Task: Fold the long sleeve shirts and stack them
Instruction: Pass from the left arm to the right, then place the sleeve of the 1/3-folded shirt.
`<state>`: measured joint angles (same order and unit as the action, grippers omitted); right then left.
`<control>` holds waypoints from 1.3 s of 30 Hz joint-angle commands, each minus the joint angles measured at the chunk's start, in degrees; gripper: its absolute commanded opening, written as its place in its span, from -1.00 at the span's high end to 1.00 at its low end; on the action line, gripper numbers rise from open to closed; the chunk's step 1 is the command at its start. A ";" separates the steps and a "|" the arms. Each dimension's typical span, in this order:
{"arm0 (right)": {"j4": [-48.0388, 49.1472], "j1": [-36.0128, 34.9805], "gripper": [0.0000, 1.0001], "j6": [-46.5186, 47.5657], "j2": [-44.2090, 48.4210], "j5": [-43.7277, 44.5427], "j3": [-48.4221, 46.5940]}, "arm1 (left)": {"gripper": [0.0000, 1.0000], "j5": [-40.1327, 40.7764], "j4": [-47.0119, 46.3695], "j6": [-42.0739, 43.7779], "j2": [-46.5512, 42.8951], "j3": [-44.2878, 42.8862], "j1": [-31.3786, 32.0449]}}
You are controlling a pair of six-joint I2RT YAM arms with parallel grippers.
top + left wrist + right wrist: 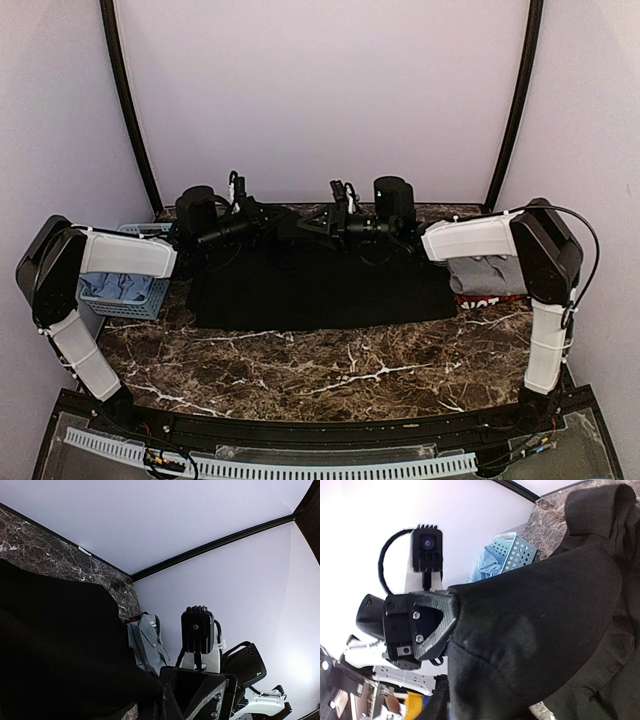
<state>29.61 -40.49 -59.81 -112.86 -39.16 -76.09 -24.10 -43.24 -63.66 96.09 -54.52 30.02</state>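
The large black shirt lies spread over the middle of the marble table, its far edge raised in a ridge between the two grippers. My left gripper is shut on that far edge; in the left wrist view the black cloth runs right into the gripper. My right gripper is at the same edge. Black cloth drapes across the right gripper, one finger shows, and the other is hidden. A folded grey shirt lies on a red-edged one at the right.
A light-blue lattice basket holding blue cloth stands at the table's left edge, under the left arm; it also shows in the right wrist view as the basket. Pale walls close in behind the table and on both sides.
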 commanded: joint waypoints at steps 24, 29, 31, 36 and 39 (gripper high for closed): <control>-85.43 7.87 1.00 58.06 -12.67 23.42 -52.33 | -0.22 -0.94 12.51 28.07 -4.88 9.97 0.48; -86.60 7.08 1.00 64.10 -9.98 30.54 -48.34 | -0.22 5.54 17.49 31.11 -6.11 9.87 0.48; -87.77 6.33 1.00 66.38 -9.88 33.54 -47.94 | -0.22 7.13 18.76 32.00 -6.52 9.75 0.48; -90.51 4.03 1.00 70.45 -10.71 40.71 -46.42 | -0.23 9.85 21.84 33.41 -6.87 9.23 0.47; -91.19 3.13 0.98 71.14 -11.67 45.20 -45.02 | -0.22 10.33 22.52 33.74 -6.84 9.15 0.48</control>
<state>-59.13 -35.73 7.75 -124.81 -2.46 -122.83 -16.29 -23.75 -32.08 91.77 -44.73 30.24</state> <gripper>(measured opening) 0.006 0.613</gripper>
